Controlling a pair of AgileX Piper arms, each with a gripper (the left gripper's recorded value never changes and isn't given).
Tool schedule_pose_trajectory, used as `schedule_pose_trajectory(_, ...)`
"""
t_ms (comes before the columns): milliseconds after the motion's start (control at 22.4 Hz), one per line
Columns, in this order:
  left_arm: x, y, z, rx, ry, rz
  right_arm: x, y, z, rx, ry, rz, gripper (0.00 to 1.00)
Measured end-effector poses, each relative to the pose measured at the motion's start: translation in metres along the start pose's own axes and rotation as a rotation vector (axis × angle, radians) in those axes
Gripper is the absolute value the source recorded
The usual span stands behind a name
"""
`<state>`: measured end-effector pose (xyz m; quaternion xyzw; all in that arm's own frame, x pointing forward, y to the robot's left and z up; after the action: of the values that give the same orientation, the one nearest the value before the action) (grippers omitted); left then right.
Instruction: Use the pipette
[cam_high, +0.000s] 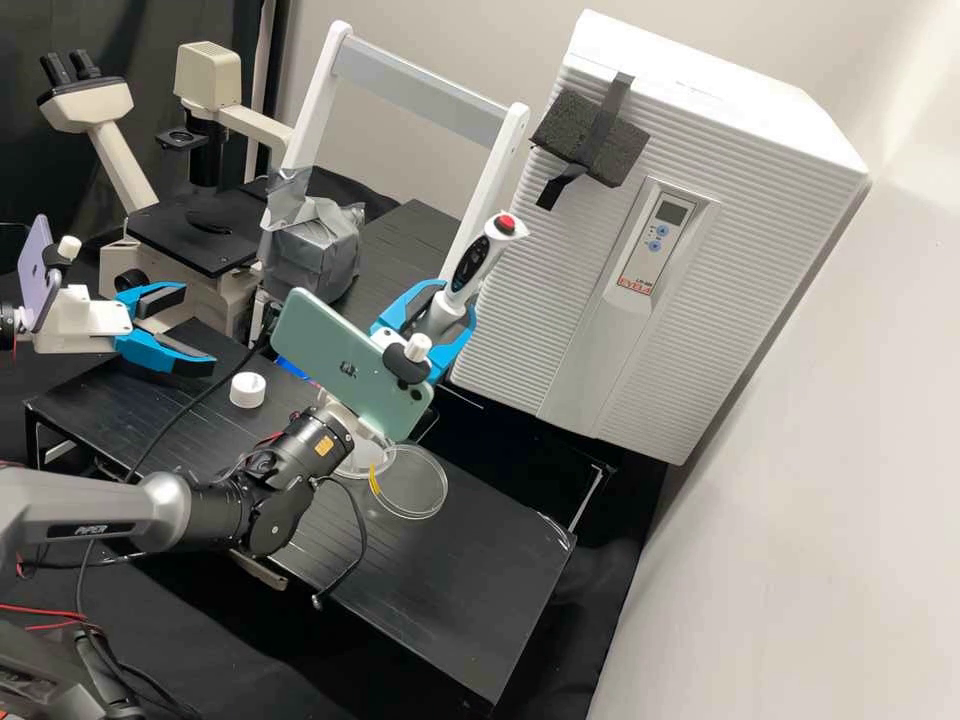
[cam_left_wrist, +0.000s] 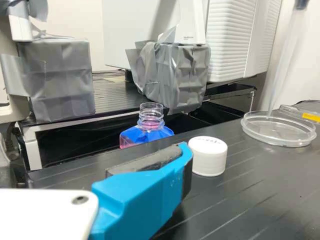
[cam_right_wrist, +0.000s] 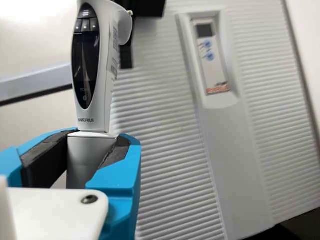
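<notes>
A white electronic pipette (cam_high: 476, 262) with a red button stands upright in my right gripper (cam_high: 432, 325), which is shut on its lower body. The right wrist view shows the pipette (cam_right_wrist: 95, 70) rising from between the blue fingers (cam_right_wrist: 117, 170). Its clear tip (cam_left_wrist: 282, 60) reaches down over an open petri dish (cam_left_wrist: 278, 128) on the black platform; the dish (cam_high: 412, 482) lies just beyond the right arm's wrist. My left gripper (cam_high: 190, 330) hovers open at the platform's left end, one finger (cam_left_wrist: 150, 185) near a white cap (cam_left_wrist: 207, 156). An uncapped bottle (cam_left_wrist: 150, 129) of pink liquid stands behind the platform.
A large white ribbed machine (cam_high: 680, 230) stands at the right, close behind the pipette. A microscope (cam_high: 180, 230) and a grey-taped box (cam_high: 310, 245) are at the back left. The white cap (cam_high: 247, 389) lies on the black platform (cam_high: 480, 590), whose front right part is bare.
</notes>
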<state>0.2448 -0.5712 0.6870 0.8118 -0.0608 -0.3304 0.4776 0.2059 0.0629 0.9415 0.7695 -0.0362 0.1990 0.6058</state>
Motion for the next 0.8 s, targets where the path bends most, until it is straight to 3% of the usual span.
schedule_pose_trajectory(89,0.0001,-0.0004,0.0014,0.000,-0.005,-0.001,-0.0011,0.0023,-0.0006,0.000,0.001,0.006,0.00)
schedule_pose_trajectory(357,-0.0001,0.0010,0.0031,0.000,-0.014,0.012,-0.0013,-0.0008,-0.0022,-0.032,0.019,-0.033,0.00)
schedule_pose_trajectory(804,-0.0015,-0.0006,0.0027,0.000,-0.012,0.008,-0.0013,-0.0009,-0.0022,-0.032,0.019,-0.033,0.00)
